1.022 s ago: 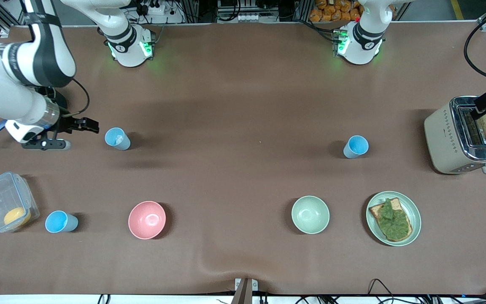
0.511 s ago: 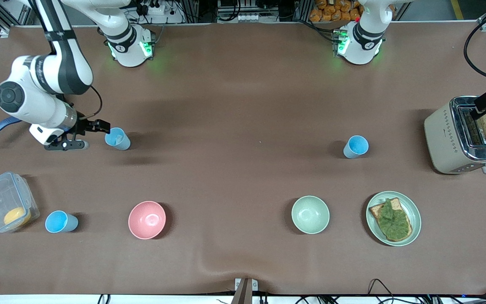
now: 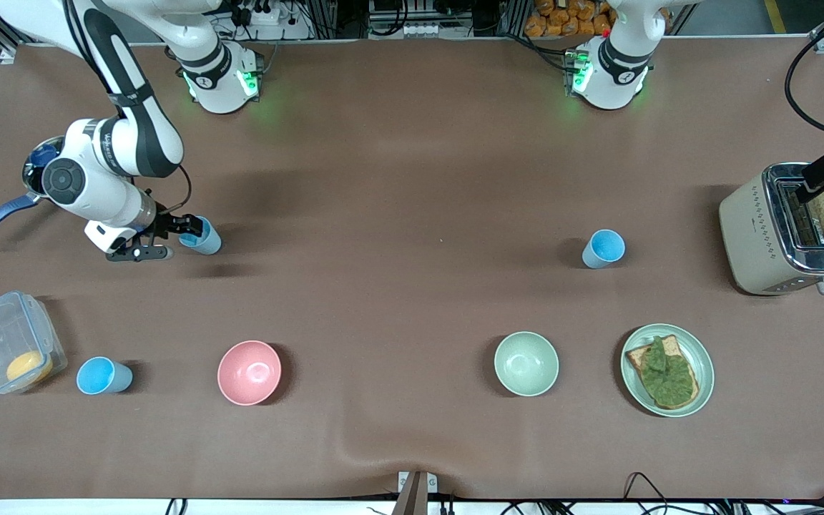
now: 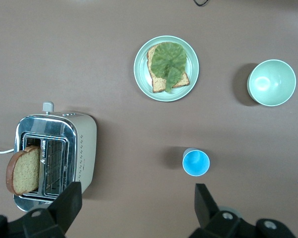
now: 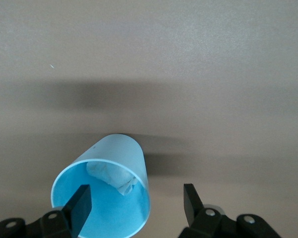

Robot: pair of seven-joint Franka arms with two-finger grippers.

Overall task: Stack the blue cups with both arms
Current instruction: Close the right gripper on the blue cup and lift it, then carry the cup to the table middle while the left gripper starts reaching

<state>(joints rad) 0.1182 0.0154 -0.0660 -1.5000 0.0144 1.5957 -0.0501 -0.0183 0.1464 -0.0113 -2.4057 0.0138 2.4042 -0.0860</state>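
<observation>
Brown matting [image 3: 412, 186] covered the whole table, with three blue cups spread over it. The right gripper [image 3: 184, 230] was at the cup with crumpled white stuff inside [image 5: 107, 196], toward the right arm's end; one finger [image 5: 79, 203] sat inside the rim and the other outside, jaws still spread and nothing clamped. If the fingers had closed off-centre, the light tumbler could have tipped or skidded. The left gripper [image 4: 134, 210] hung released, high above the toaster [image 4: 54, 153], waiting, the second cup [image 4: 195, 162] upright below it. The third cup [image 3: 101, 376] stood beside the clear box [image 3: 8, 350], nearer the front camera
</observation>
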